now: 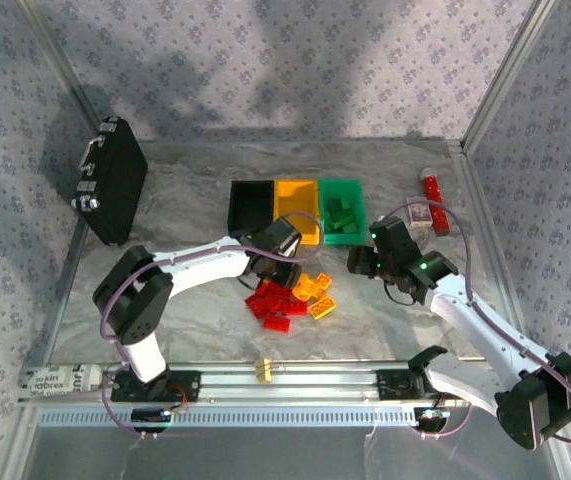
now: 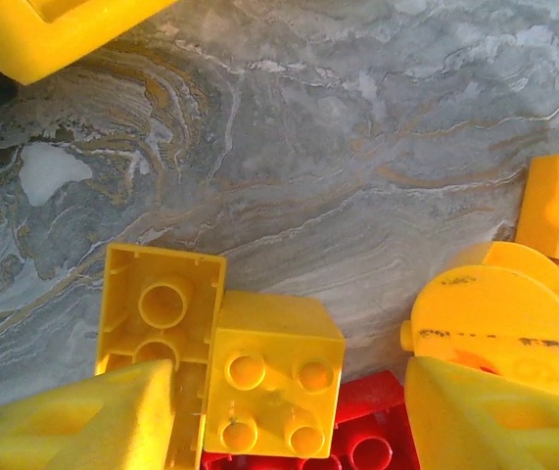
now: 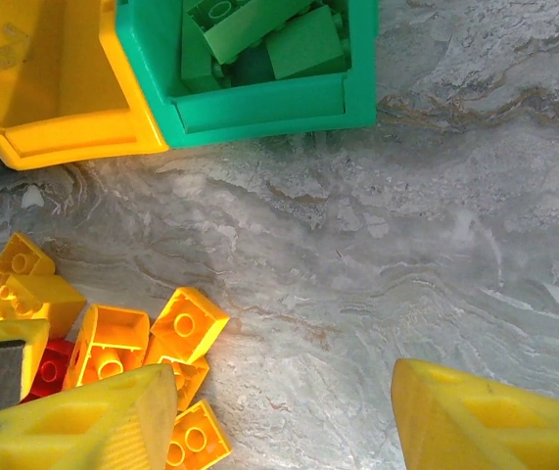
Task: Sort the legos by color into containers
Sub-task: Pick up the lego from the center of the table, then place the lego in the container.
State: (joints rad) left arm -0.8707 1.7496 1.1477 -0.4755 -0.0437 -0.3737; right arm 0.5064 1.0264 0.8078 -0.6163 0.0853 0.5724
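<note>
Marbled worktop (image 3: 357, 255): your left end effector (image 2: 289, 377) stands part-open astride 1 yellow lego (image 2: 274, 382); your right end effector (image 3: 284, 377) is part-open, empty, near the green container (image 3: 259, 113) of green legos (image 3: 303, 44).

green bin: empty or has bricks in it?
Has bricks: the green bin holds several green bricks, seen from the right wrist and from above.
</note>
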